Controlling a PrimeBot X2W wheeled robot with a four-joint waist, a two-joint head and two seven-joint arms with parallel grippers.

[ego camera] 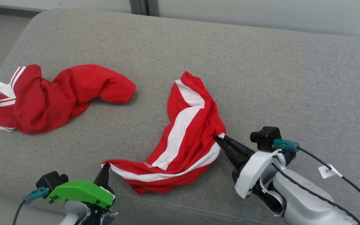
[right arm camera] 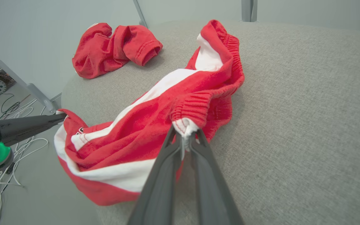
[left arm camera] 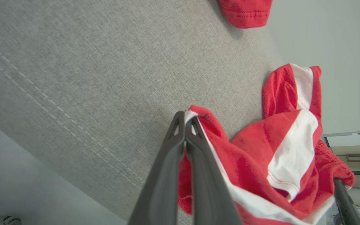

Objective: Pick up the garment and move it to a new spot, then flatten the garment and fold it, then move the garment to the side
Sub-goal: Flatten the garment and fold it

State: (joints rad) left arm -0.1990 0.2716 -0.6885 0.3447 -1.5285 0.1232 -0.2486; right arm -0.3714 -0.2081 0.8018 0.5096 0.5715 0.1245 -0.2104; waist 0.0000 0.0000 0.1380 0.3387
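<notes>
Head view: the garment [ego camera: 183,134], red with white stripes, lies crumpled near the front edge of the grey sofa [ego camera: 261,78], spanning between both grippers. At its near-left corner the left gripper [ego camera: 106,166] is pinched tight on the fabric. At its right, the right gripper [ego camera: 220,137] is clamped on a white bit beside the elastic band. A shirt [ego camera: 58,97] lies apart, toward the sofa's left end.

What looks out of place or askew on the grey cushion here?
Nothing damaged. The held garment, pinched by left gripper and right gripper, is bunched and twisted. A second red garment lies crumpled at the left of the cushion.
</notes>
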